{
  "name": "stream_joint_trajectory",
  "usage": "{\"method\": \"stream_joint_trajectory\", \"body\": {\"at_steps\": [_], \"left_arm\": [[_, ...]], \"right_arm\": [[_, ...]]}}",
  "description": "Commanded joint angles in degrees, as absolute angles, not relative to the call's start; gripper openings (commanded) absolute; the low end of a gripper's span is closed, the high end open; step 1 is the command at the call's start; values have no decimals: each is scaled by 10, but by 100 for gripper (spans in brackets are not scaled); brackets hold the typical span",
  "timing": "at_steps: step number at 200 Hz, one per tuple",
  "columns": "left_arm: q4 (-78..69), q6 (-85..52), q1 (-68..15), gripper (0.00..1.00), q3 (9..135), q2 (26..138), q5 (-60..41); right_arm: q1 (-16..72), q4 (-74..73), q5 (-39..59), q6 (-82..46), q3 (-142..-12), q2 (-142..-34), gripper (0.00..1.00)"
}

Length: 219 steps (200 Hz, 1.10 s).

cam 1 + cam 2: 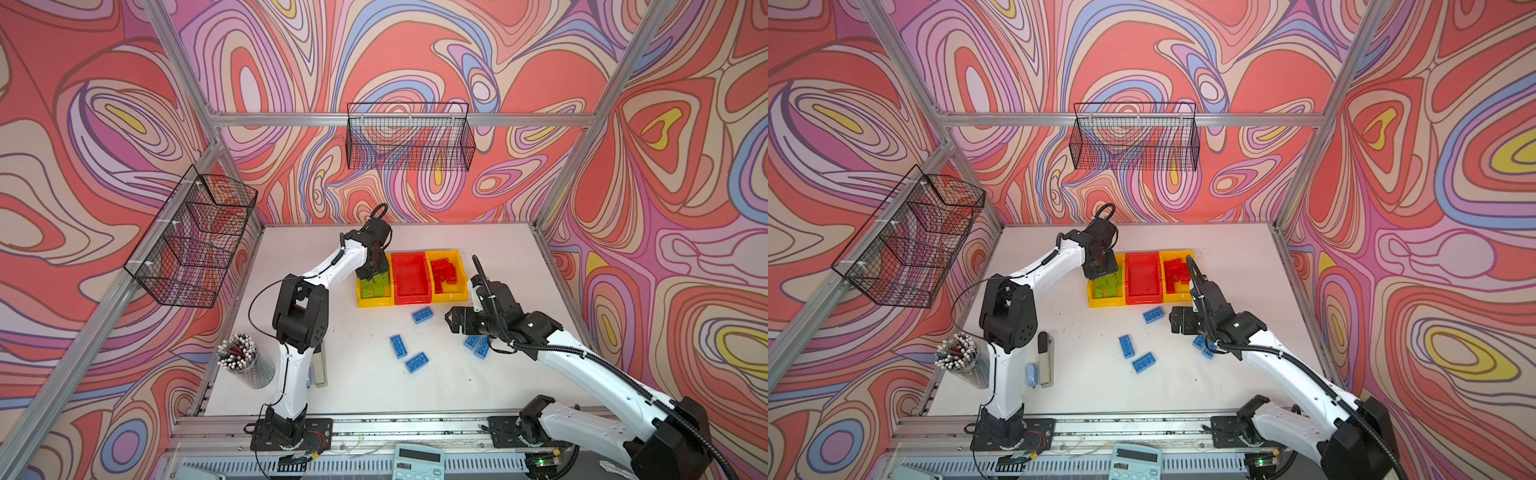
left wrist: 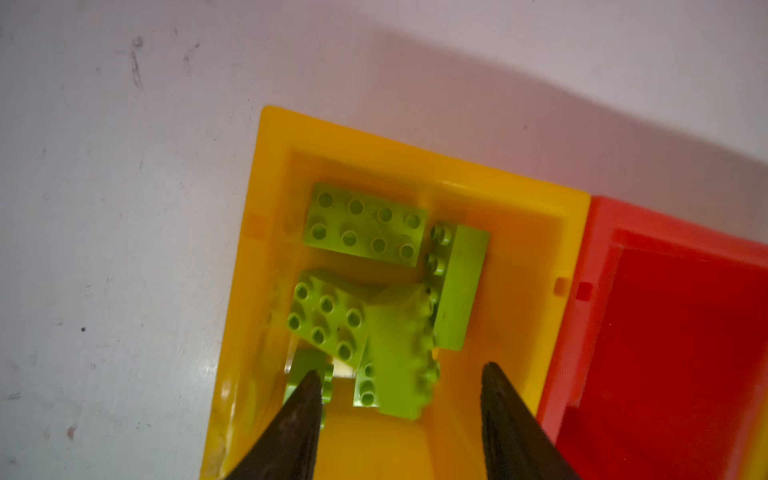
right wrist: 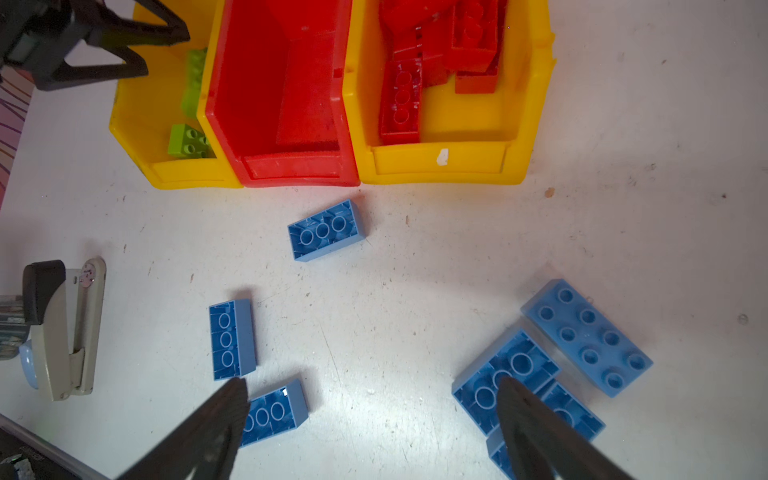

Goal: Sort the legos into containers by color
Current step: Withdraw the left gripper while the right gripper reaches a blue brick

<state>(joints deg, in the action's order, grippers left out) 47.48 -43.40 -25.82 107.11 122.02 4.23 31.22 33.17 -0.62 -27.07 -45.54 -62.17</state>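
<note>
Over green legos in a yellow container, the left claw hangs parted and empty; blue legos likely await the wide right claw and red container.

I see lime bricks in a yellow bin, red bricks in another yellow bin, a red bin, blue bricks on my white table, and swirl-patterned pink walls.

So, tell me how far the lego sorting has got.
Done: green bricks lie in the left yellow bin, red bricks in the right yellow bin. In hand: nothing; the left gripper stands open over the greens, the right gripper open above the table. Left: the blue bricks on the table; the red bin is empty.
</note>
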Motion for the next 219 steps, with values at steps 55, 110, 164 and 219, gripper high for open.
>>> {"method": "stream_joint_trajectory", "body": {"at_steps": [55, 110, 164, 219], "left_arm": [[384, -432, -257, 84, 890, 1047, 10], [283, -459, -264, 91, 604, 836, -33], [274, -435, -290, 91, 452, 674, -39], [289, -427, -294, 92, 381, 551, -39]], "right_arm": [[361, 256, -23, -268, -474, -714, 98], [407, 206, -53, -260, -508, -811, 98], [409, 174, -94, -245, -526, -884, 98], [409, 128, -84, -220, -540, -943, 98]]}}
